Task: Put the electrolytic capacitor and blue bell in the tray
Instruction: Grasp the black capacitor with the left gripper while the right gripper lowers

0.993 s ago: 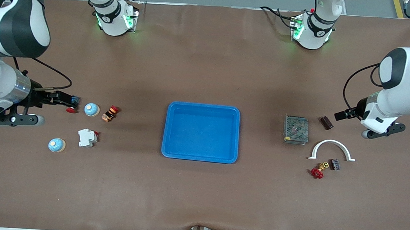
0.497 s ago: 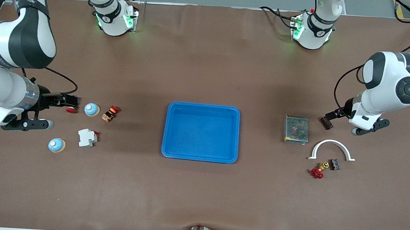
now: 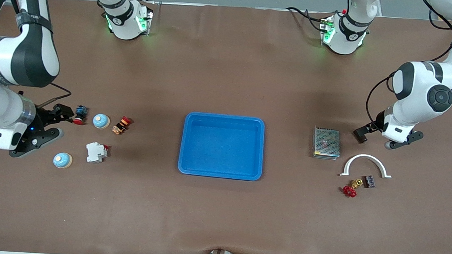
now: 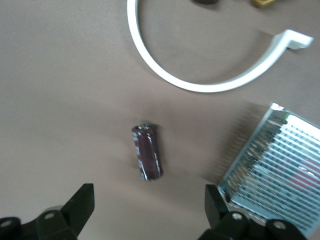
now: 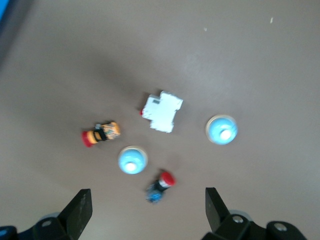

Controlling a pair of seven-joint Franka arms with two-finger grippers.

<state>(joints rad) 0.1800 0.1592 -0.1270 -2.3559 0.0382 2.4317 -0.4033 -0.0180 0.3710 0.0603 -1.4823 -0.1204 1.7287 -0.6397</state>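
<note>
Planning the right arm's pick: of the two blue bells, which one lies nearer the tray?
The blue bell between the red-capped push button and the orange-and-red switch. The other bell lies nearer the front camera and farther from the tray.

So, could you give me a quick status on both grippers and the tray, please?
Left gripper open above capacitor. Right gripper open above blue bell cluster. Tray holds nothing. Nothing blocking either pick.

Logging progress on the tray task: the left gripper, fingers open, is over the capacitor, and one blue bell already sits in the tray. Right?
Not quite. The front view shows the tray empty; both blue bells sit on the table toward the right arm's end. The left gripper, open, is over the capacitor.
</note>
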